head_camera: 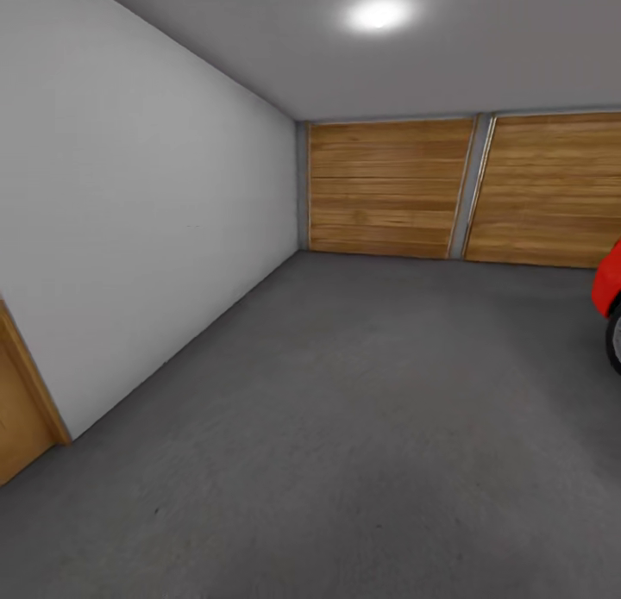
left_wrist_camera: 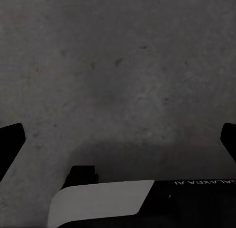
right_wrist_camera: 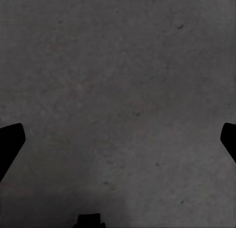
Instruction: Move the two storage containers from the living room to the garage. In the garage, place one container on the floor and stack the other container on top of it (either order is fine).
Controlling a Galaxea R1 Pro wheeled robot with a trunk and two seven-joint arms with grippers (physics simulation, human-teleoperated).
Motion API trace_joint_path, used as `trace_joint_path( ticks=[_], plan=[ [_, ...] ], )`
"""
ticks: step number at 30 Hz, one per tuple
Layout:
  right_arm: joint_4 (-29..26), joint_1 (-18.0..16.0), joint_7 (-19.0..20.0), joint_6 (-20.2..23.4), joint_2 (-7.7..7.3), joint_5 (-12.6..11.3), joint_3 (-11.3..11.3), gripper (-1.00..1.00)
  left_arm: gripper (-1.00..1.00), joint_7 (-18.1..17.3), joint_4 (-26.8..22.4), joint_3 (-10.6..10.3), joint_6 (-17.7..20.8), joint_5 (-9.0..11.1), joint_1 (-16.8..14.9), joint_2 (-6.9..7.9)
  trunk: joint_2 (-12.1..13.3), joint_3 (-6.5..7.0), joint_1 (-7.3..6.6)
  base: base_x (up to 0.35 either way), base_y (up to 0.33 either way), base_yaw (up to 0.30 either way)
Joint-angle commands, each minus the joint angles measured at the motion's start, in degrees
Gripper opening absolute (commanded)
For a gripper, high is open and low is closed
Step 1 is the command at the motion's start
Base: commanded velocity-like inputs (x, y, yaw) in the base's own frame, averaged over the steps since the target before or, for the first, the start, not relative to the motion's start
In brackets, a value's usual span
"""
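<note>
Grey concrete floor (head_camera: pixel 345 427) runs to far wood-panelled doors (head_camera: pixel 388 190), red car (head_camera: pixel 609 302) at right, no containers here; left gripper (left_wrist_camera: pixel 118 139) spread, empty, as is right gripper (right_wrist_camera: pixel 118 139); thin-walled boxes should be light, gripped by the rim.

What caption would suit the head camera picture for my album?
Garage seen from the robot's head: grey concrete floor, wood-panelled doors at the far end, red car peeking in at the right.
</note>
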Motion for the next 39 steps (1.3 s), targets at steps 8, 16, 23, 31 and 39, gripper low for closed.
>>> trace_joint_path(
  ticks=[8,16,23,31,39],
  plan=[
    [0.0,0.0,-0.1,-0.2,0.04,0.0,0.1,1.0,1.0,0.0,-0.2,0.0,0.4,0.0,0.0,-0.02,0.0,-0.05,0.0,0.0,0.0,0.299],
    [0.0,0.0,-0.1,-0.2,0.04,0.0,0.1,1.0,1.0,0.0,-0.2,0.0,0.5,0.0,0.0,-0.02,0.0,-0.05,0.0,0.0,0.0,0.299],
    [0.0,0.0,-0.1,-0.2,0.08,0.0,0.1,1.0,1.0,0.0,-0.2,0.0,0.5,0.1,0.0,0.0,0.0,-0.05,0.0,0.026,0.0,0.299],
    [0.0,0.0,-0.1,-0.2,0.08,0.0,0.1,1.0,1.0,-0.1,-0.2,0.2,0.4,0.3,0.0,0.64,0.0,-0.05,0.0,0.275,0.0,0.299],
    [0.1,0.0,-0.1,-0.2,0.08,0.0,0.1,1.0,1.0,0.0,-0.2,0.2,0.4,0.3,0.0,0.69,0.0,-0.05,0.0,0.324,0.0,0.299]
  ],
)
